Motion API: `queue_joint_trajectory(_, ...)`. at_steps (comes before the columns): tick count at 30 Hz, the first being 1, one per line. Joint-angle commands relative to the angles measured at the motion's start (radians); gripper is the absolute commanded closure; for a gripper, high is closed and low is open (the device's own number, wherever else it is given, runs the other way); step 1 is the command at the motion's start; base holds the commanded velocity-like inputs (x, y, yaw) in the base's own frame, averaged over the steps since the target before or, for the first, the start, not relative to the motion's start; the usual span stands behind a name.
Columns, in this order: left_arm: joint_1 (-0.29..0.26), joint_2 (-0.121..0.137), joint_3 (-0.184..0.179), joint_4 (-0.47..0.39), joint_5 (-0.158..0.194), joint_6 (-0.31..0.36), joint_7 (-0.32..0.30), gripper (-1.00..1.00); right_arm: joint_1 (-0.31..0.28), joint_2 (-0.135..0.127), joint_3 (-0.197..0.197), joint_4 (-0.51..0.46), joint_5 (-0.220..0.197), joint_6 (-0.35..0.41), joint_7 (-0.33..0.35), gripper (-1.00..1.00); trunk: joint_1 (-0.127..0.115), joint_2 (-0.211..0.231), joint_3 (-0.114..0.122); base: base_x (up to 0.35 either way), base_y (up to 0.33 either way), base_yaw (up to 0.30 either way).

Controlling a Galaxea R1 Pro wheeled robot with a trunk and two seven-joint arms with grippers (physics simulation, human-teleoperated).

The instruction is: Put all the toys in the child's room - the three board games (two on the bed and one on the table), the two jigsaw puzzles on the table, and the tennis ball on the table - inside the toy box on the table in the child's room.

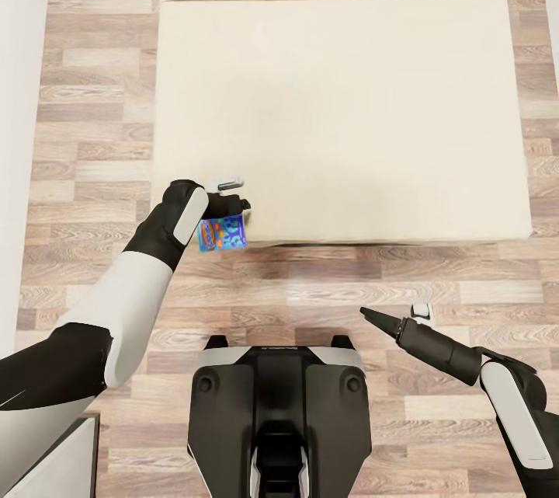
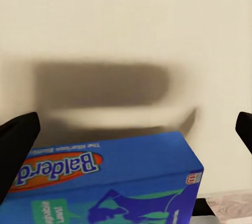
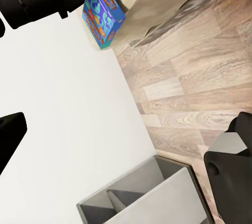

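From the head camera I count one board game (image 1: 223,233) in sight — a blue box, lying at the near left corner of the bed (image 1: 341,109), overhanging the mattress edge above the wood floor (image 1: 101,133). The left gripper (image 1: 230,195) is open over it; in the left wrist view the box (image 2: 110,182), lettered "Balderdash" as far as I can read it, sits between the two dark fingers (image 2: 16,145) with its shadow cast on the cream bed cover (image 2: 126,24). The right wrist view shows the same box (image 3: 103,11) resting on the edge of the bed by the left gripper.

Clearances: the bed's near edge runs across in front of the robot's base (image 1: 276,412), with a strip of bare floor between them. A white wall (image 1: 19,94) bounds the left side, just beyond a narrow run of floor.

The right gripper (image 1: 376,319) hangs over the floor, well apart from the bed, holding nothing; its fingers are parted. One grey open-topped bin (image 3: 147,195) stands by the wall.
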Motion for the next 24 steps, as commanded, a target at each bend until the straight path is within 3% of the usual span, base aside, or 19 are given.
queue_joint_trajectory(1,0.0,0.001,-0.002,0.001,0.013,0.005,0.013,-1.0,0.0,0.0,-0.001,0.0,0.001,0.005,0.003,-1.0,0.001,-0.001,-0.001,-0.042,0.0,0.0)
queue_joint_trajectory(24,0.0,0.001,-0.002,0.001,0.013,0.005,0.013,-1.0,0.0,0.0,-0.001,0.0,0.001,0.005,0.003,-1.0,0.001,-0.001,-0.001,-0.016,0.0,0.0)
